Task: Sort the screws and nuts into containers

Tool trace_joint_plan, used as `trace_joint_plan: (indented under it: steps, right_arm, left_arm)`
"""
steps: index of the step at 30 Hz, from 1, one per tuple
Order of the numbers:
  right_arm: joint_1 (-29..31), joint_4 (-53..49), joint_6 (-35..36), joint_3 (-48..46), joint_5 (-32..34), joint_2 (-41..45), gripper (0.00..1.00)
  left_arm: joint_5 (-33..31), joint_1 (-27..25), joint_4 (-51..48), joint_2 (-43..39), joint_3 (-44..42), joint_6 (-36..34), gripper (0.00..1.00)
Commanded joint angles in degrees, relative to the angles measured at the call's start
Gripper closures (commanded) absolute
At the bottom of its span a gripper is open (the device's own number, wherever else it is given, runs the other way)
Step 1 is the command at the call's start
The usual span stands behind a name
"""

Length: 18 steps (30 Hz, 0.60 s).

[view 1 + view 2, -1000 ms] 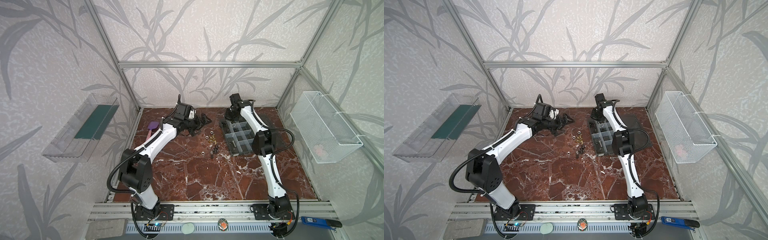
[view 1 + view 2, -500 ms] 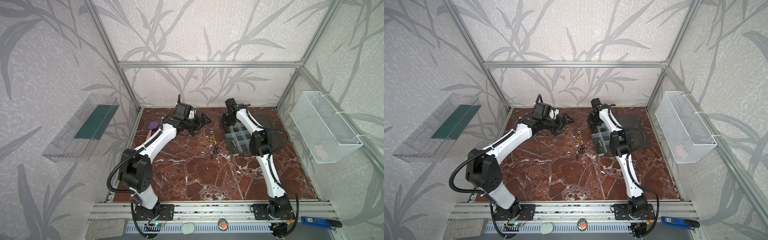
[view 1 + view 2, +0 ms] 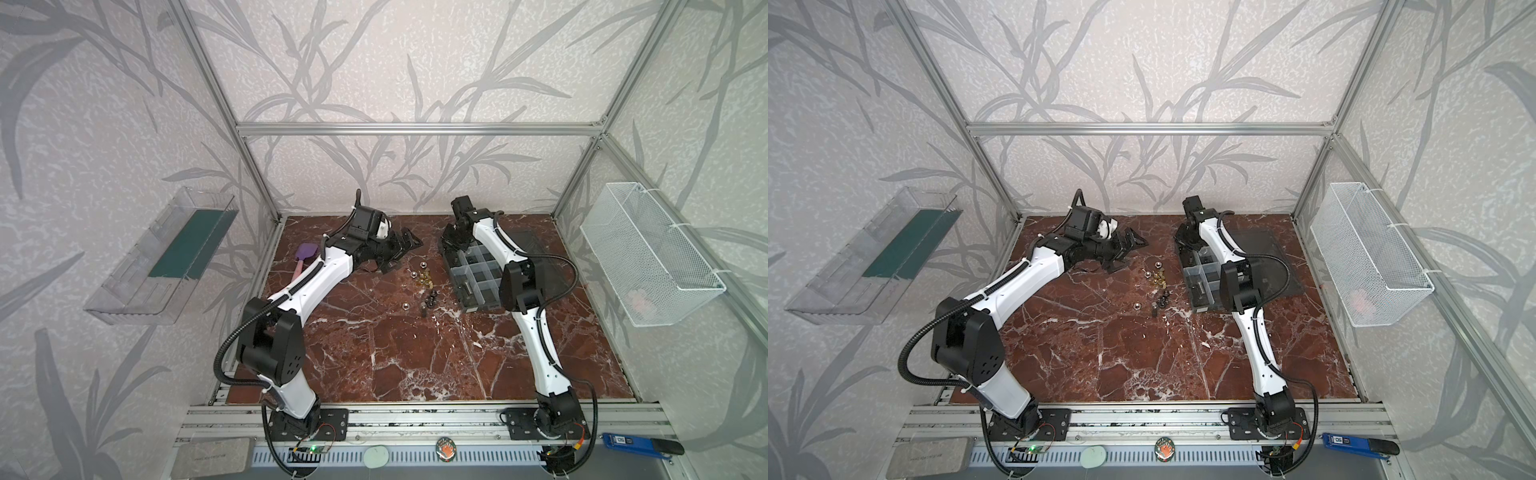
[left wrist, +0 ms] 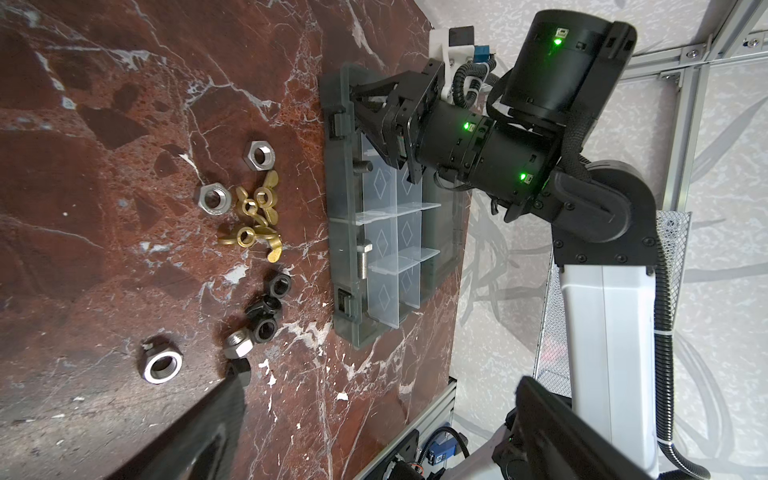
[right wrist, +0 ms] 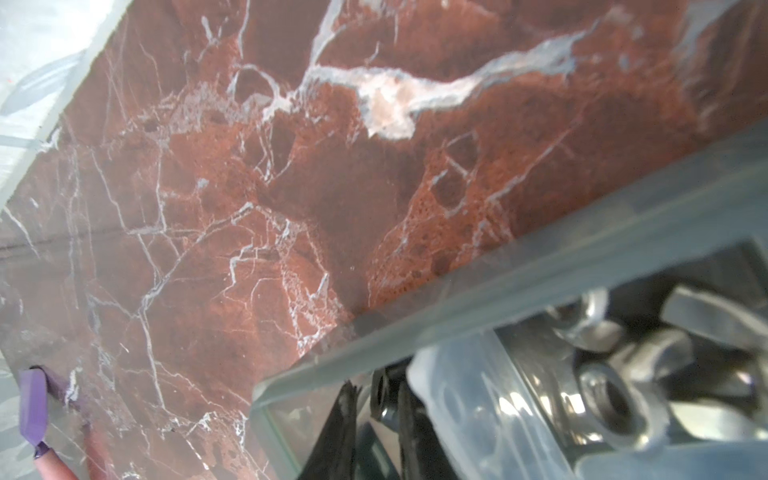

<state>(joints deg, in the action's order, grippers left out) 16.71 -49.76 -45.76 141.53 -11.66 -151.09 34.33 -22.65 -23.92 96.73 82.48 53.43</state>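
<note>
Grey containers (image 4: 341,232), at their far end, lie beneath the right claw (image 4: 360,109).

Both top views look steeply down from high in front, sharing the whole red-brown marble tabletop (image 3: 395,353). The left wrist view faces the clear grey plastic organizer box (image 4: 340,216) nearby; the right wrist view hugs its rim.

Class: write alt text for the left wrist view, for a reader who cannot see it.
The right gripper reaches into an end compartment of a clear organizer box; silver, brass and black nuts lie loose on the marble table.
</note>
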Motion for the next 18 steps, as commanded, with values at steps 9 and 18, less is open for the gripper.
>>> trace_joint_plan:
  steps: [9, 18]
  right_arm:
    - [-0.36, -1.03, -2.16, -6.98, -0.35, -1.83, 0.81]
    - [-0.36, 1.77, -2.8, -14.78, -2.82, 2.46, 0.82]
  left_arm:
    - [-0.76, 0.51, -1.31, -2.44, 1.02, -1.08, 0.01]
    - [-0.75, 0.53, -1.06, -2.25, 1.02, -0.74, 0.01]
